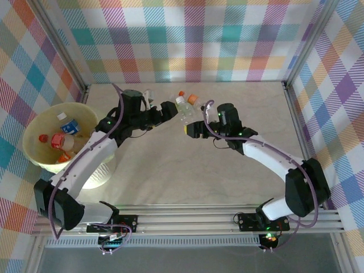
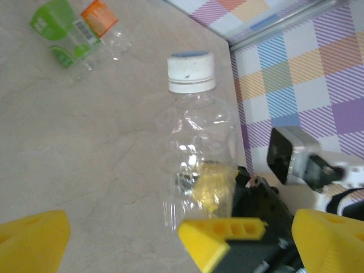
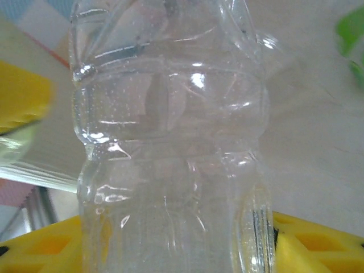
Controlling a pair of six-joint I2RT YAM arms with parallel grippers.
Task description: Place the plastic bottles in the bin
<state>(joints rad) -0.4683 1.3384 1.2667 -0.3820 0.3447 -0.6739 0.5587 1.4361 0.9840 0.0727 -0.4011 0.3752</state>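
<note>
Clear plastic bottle (image 2: pixel 199 142), white cap (image 2: pixel 191 69), ribbed body without a label, at the rear middle of the table (image 1: pixel 239 187), between both grippers. Right gripper (image 3: pixel 176 242) is clamped on its lower body. Left gripper (image 1: pixel 172 108) is spread wide, its fingers apart from the bottle. Beyond lie a green-labelled bottle (image 2: pixel 54 28) and an orange-labelled bottle (image 2: pixel 98 17). Bin (image 1: pixel 34 126) stands far left, holding several bottles (image 1: pixel 60 140), its near wall covered by the left arm. The clear bottle's base is cut off in the wrist views, and its outline is faint from above.
</note>
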